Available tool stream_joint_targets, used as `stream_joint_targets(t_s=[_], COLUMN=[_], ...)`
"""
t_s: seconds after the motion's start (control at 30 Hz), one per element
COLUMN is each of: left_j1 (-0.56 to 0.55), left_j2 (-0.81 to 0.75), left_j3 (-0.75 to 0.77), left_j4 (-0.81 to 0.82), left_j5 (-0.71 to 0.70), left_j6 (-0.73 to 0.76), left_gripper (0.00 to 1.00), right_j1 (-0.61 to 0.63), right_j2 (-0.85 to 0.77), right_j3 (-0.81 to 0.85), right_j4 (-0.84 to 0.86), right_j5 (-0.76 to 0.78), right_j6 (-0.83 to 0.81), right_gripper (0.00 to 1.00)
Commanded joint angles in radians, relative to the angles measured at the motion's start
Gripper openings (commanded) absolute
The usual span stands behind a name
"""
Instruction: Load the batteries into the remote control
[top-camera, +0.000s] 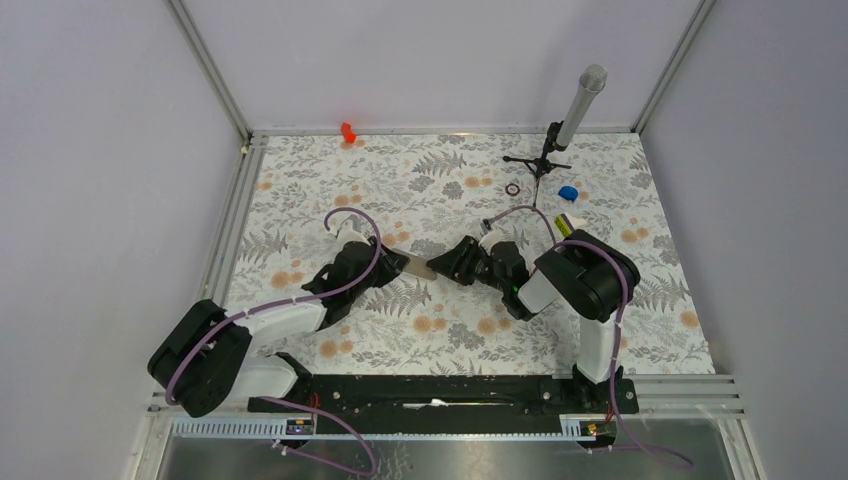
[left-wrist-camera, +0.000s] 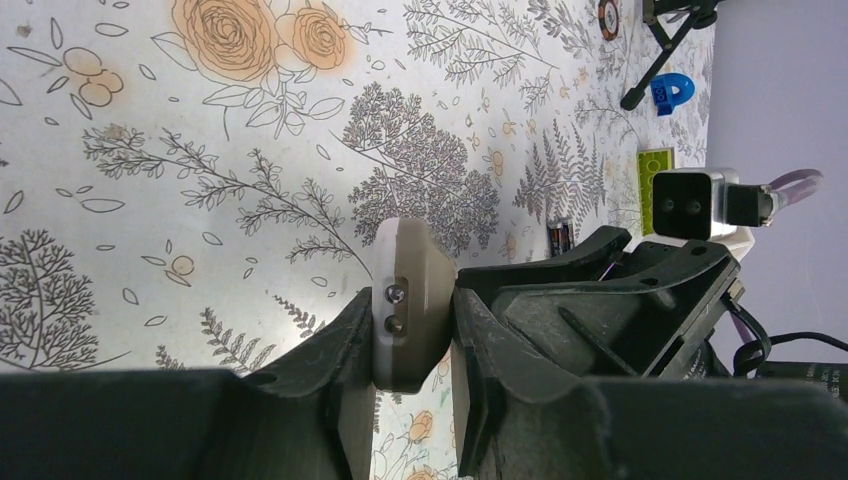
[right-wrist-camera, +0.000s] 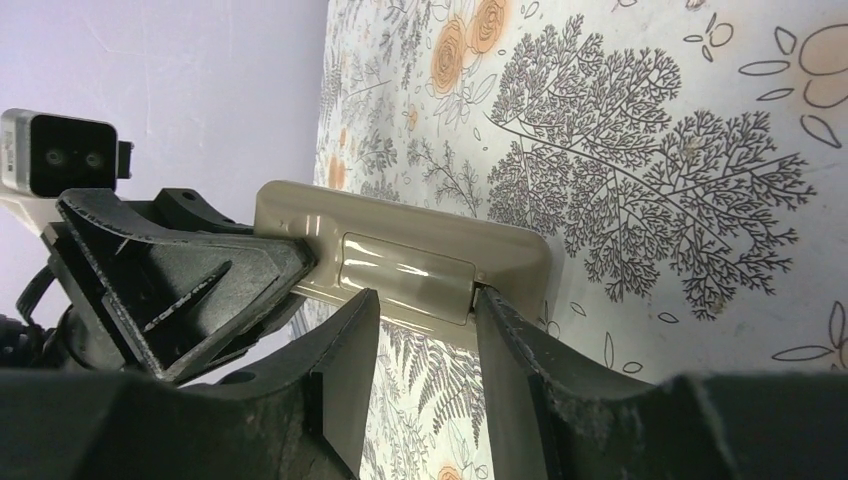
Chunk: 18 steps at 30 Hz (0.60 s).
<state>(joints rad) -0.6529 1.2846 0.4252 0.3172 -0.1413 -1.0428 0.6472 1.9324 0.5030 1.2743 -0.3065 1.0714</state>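
Note:
The remote control (top-camera: 418, 267) is a pale handset held off the table between both arms. My left gripper (left-wrist-camera: 410, 312) is shut on one end of it, and its end face with two small screws (left-wrist-camera: 397, 305) points at the camera. In the right wrist view the remote (right-wrist-camera: 400, 255) shows its back with the closed battery cover. My right gripper (right-wrist-camera: 422, 302) is shut on the remote, its fingertips (right-wrist-camera: 488, 305) at the cover's ends along the lower edge. The left gripper (right-wrist-camera: 180, 285) clamps the far end. Two dark batteries (left-wrist-camera: 558, 238) lie together on the table.
A yellow-green bar (left-wrist-camera: 655, 178) lies beyond the batteries, with a blue piece (top-camera: 568, 192) and a small dark ring (top-camera: 513, 189) further back. A microphone on a small tripod (top-camera: 560, 140) stands at the back right. A red object (top-camera: 348, 131) sits at the back edge.

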Motion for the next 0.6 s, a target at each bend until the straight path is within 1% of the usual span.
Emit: stream_joint_targets(t_s=[0.0, 0.13, 0.37, 0.47, 0.57], left_j1=[-0.038, -0.054, -0.075, -0.082, -0.085], left_j2=[0.122, 0.128, 0.124, 0.124, 0.124], left_j3=[-0.068, -0.068, -0.065, -0.055, -0.045], left_j4=[-0.241, -0.247, -0.301, -0.326, -0.363], left_j5=[0.076, 0.053, -0.021, -0.046, -0.07], left_j6=[0.062, 0.047, 0.038, 0.036, 0.039], left_gripper=[0.0, 0.0, 0.0, 0.0, 0.0], right_j1=[0.043, 0.045, 0.045, 0.044, 0.043], right_j2=[0.019, 0.024, 0.004, -0.027, -0.072], right_j3=[0.009, 0.026, 0.021, 0.022, 0.026], right_j4=[0.237, 0.321, 0.329, 0.309, 0.238], right_j5=[-0.191, -0.21, -0.185, -0.173, -0.162], right_j6=[0.088, 0.107, 0.07, 0.043, -0.007], right_gripper=[0.47, 0.46, 0.46, 0.46, 0.46])
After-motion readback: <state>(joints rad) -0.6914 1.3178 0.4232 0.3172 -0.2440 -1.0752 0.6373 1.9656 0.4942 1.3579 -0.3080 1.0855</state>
